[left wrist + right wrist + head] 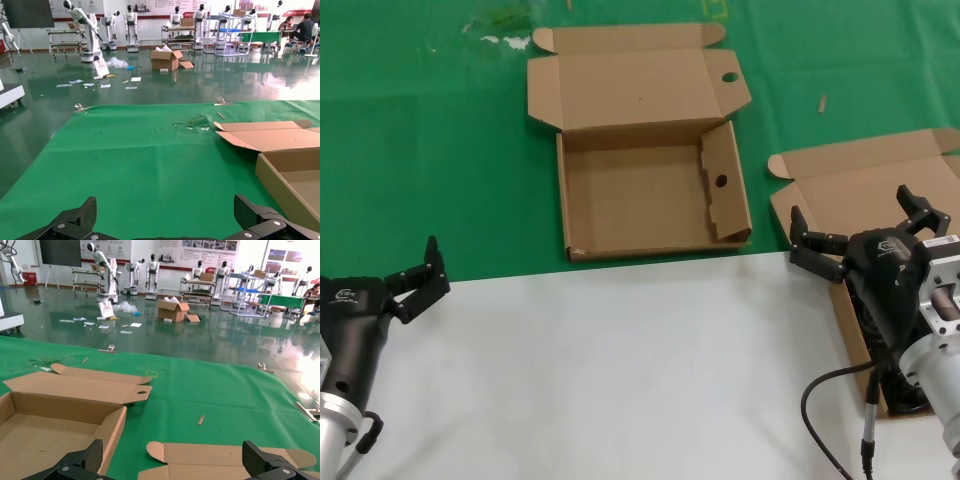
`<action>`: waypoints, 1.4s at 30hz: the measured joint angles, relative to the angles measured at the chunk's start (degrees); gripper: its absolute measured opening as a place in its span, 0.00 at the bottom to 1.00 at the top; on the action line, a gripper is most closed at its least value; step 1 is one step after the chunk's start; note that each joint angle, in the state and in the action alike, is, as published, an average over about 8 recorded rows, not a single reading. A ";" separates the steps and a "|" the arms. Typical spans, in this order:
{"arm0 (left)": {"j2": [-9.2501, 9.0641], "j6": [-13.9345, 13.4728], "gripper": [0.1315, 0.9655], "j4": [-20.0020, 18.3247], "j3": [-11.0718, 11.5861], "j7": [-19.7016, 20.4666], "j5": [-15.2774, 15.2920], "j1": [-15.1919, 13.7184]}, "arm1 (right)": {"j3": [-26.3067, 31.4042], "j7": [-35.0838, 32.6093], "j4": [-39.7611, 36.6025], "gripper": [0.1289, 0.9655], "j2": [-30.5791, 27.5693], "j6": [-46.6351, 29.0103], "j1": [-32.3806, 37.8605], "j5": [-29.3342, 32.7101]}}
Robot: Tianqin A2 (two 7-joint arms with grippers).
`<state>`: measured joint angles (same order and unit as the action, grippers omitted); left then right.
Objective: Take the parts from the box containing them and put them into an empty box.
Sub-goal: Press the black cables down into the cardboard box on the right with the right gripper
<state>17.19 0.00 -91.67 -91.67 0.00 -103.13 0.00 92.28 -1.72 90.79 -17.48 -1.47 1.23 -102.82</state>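
Green mat [440,150], right claw [865,225] over parts box [840,190]

The right tool [865,222] hangs spread wide over the box containing them [840,190], the empty box [640,190] well apart.

My left pincer [420,275] is matte black with a small white logo on its housing; my right pincer [865,228] matches; silver wrist cylinders behind; a black cable [840,400] loops beneath.
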 joint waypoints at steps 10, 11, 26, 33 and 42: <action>0.00 0.00 1.00 0.00 0.00 0.00 0.00 0.00 | 0.01 -0.03 0.03 1.00 -0.02 -0.02 0.00 0.04; 0.00 0.00 1.00 0.00 0.00 0.00 0.00 0.00 | 0.03 -0.17 0.12 1.00 -0.07 -0.09 -0.01 0.15; 0.00 0.00 1.00 0.00 0.00 0.00 0.00 0.00 | -0.89 -5.43 10.90 1.00 -16.70 -9.95 -7.45 6.07; 0.00 0.00 1.00 0.00 0.00 0.00 0.00 0.00 | -10.68 -10.94 15.16 1.00 -29.07 -19.26 -17.93 8.19; 0.00 0.00 1.00 0.00 0.00 0.03 0.01 0.00 | -25.41 -4.90 16.80 1.00 -42.49 -34.44 -27.34 25.47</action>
<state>17.19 0.00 -91.67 -91.68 0.03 -103.12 0.00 66.87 -6.62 107.59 -59.96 -35.90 -26.11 -77.35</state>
